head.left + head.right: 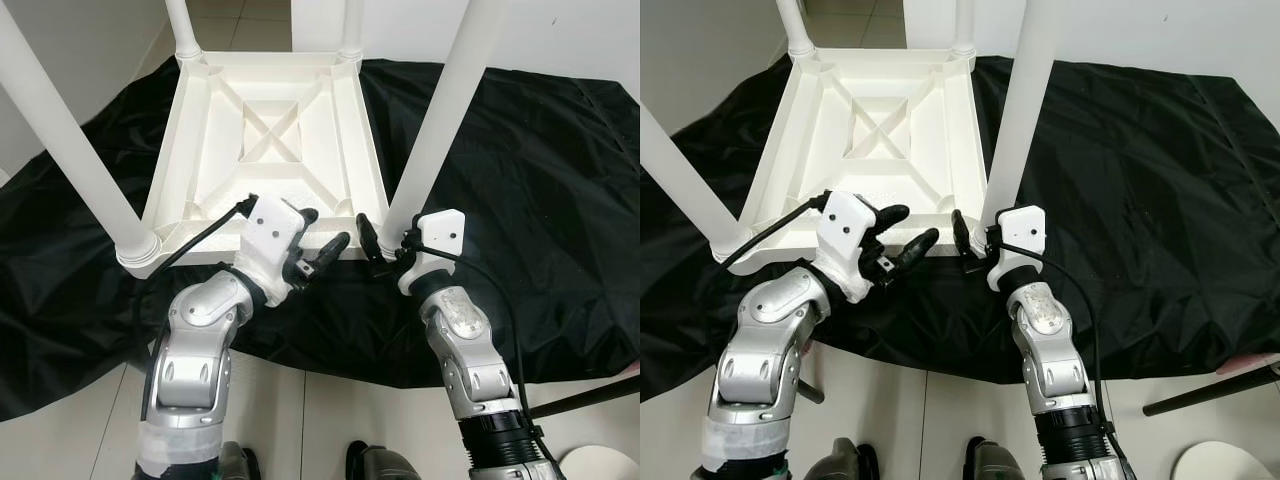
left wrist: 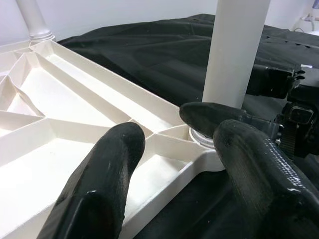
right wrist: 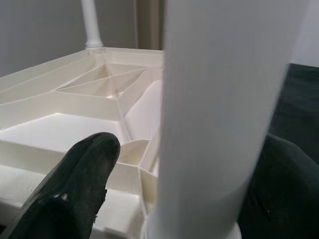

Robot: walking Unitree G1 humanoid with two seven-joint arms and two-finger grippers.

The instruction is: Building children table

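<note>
A white plastic children's table [image 1: 200, 150] lies upside down on a black cloth [image 1: 520, 180], its ribbed underside facing up. All its legs stand up from the corners. My right gripper [image 1: 388, 240] is open around the base of the near-right leg [image 1: 440, 120], with one finger [image 3: 84, 174] on the table side, a gap away from the leg, and the other behind it. My left gripper [image 1: 322, 232] is open just above the table's near edge, left of that corner, with nothing between its fingers [image 2: 99, 189].
The near-left leg [image 1: 60, 130] slants up past my left arm. Two far legs [image 1: 182, 25] rise by the white wall. Pale tiled floor [image 1: 330, 420] lies before the cloth. A dark rod [image 1: 590, 400] and a round white object [image 1: 600, 465] sit at the lower right.
</note>
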